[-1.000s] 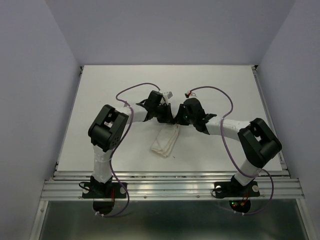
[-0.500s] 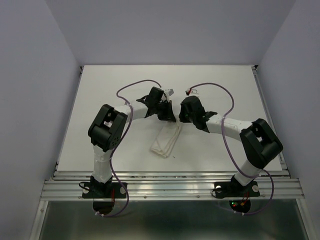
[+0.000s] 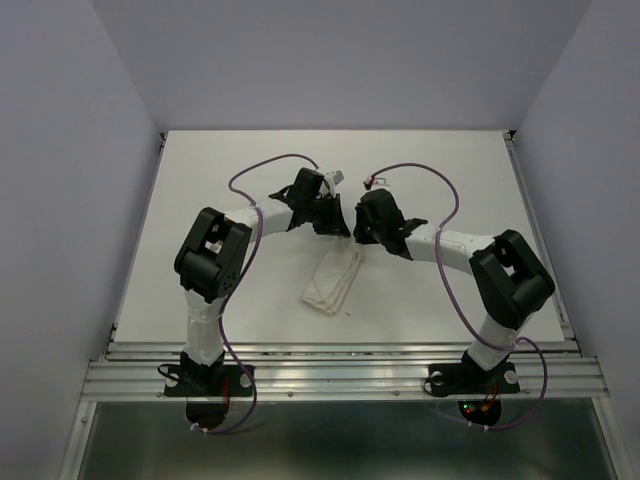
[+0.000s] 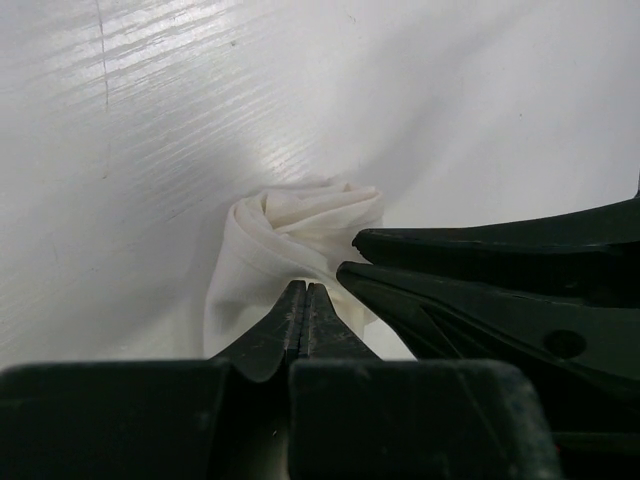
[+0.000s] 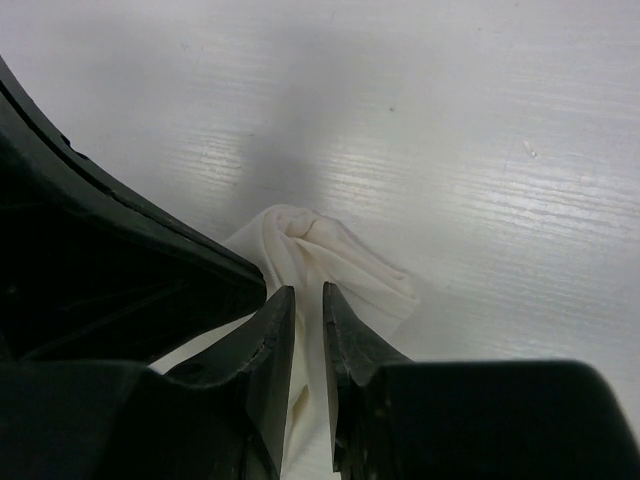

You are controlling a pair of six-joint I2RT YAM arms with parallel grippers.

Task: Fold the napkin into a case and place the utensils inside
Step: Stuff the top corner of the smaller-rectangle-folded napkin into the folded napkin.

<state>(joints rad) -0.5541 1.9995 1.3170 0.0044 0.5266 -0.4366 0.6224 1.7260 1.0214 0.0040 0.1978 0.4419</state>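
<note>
Over the middle of the white bench (image 3: pixel 230 170), seen from above, both arms reach in and meet nose to nose. The left end effector (image 3: pixel 338 228) and the right end effector (image 3: pixel 358 232) are almost touching, tips pointed down at the far end of the napkin (image 3: pixel 333 280). The napkin is folded into a narrow strip. It lies slantwise on the bench, with its near end toward the arm bases and its far end tucked under the two black heads. From this height I cannot tell how either pair of fingers stands. Purple cables (image 3: pixel 270 165) loop off each wrist.

From the left wrist, the fingers (image 4: pixel 292 318) are pressed tight together with no gap between them. The cloth's creases run straight into their tips, so they are pinching a fold of the napkin. Past the tips the cloth bunches into a soft rolled hump. The right end effector comes in from the right side of this view as two dark prongs, whose points are just beside the left tips and against the same cloth.

From the right wrist, the fingers (image 5: pixel 272 345) stand nearly closed, with only a thin slot between them. White cloth fills that slot, but they do not yet grip the napkin. Beyond the tips the napkin rises in a crumpled peak above the bench. The left end effector fills the left side, close alongside.
</note>
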